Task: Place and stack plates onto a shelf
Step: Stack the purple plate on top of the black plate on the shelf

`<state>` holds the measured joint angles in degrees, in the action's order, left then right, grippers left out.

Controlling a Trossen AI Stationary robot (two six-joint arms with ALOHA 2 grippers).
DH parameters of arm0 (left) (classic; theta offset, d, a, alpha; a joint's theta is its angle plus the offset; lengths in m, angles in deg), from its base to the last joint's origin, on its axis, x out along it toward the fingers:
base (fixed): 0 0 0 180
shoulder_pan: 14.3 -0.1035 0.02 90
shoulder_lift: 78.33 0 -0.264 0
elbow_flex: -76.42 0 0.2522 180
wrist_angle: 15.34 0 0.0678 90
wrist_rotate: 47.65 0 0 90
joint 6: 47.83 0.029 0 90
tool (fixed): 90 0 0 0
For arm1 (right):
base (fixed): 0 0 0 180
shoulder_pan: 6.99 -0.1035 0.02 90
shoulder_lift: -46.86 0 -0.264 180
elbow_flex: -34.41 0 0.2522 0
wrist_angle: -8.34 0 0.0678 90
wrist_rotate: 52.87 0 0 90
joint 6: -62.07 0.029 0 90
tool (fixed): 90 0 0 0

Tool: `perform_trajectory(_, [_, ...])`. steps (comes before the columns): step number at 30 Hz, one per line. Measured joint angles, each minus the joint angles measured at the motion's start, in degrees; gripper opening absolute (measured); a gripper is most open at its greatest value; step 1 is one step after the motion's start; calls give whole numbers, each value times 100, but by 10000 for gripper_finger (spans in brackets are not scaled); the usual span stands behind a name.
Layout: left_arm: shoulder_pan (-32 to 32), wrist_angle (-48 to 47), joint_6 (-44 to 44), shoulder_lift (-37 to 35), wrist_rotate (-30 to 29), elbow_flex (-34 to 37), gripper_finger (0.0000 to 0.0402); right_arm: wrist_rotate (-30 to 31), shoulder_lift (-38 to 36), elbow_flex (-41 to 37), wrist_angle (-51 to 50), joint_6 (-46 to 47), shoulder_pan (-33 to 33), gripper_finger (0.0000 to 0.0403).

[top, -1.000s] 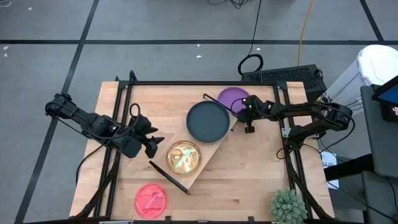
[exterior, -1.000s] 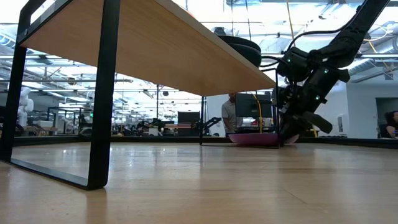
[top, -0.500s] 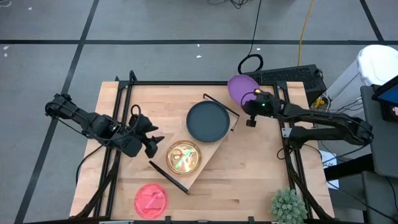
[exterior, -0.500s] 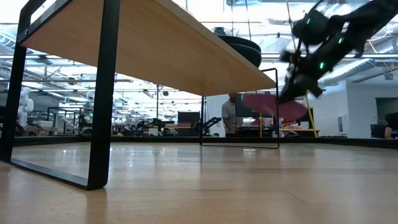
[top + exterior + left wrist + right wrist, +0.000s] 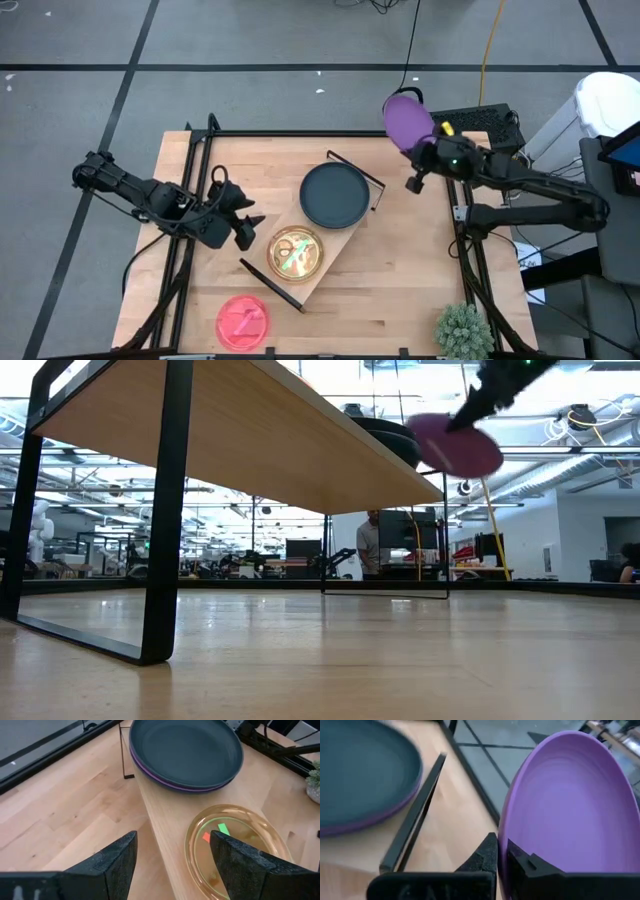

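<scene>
The shelf (image 5: 338,238) lies slantwise on the middle of the table. A dark teal plate (image 5: 335,194) sits on a purple one (image 5: 165,781) at its far end. A translucent amber plate (image 5: 295,253) lies flat at its near end. A pink plate (image 5: 243,320) lies flat on the table near the front left. My right gripper (image 5: 425,165) is shut on another purple plate (image 5: 408,120), high over the table's far right corner. My left gripper (image 5: 238,226) hangs open just left of the shelf, its fingers (image 5: 117,865) empty. My right gripper pinches the purple plate's rim (image 5: 506,845) between its two fingers, one on the inner face and one on the back. The plate stands tilted on edge beyond the fingers, lifted well clear of the table (image 5: 455,445).
A spiky green plant (image 5: 462,330) stands at the near right corner. Black frame rails (image 5: 300,133) run along the table's edges. A black keyboard-like device (image 5: 470,120) lies beyond the far right corner. The shelf's black metal leg (image 5: 165,510) stands close in the low view.
My right gripper has risen from the table beside the shelf's far end, rolling as it went. The purple plate, which lay flat on the table, is now lifted clear and tipped up on edge.
</scene>
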<state>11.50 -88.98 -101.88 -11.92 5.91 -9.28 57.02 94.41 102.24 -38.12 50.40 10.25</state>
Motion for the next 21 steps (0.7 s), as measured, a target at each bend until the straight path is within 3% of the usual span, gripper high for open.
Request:
perform_trajectory(4, [0,7,-150,0,2,0,255,402,323,901,-629,234,-356,1])
perform_trajectory(10, [37,12,-260,0,52,0,255,435,995,2064,-1250,583,-783,0])
perform_trajectory(21, [260,15,-351,0,308,0,255,432,2042,3120,-1822,1361,-1601,0])
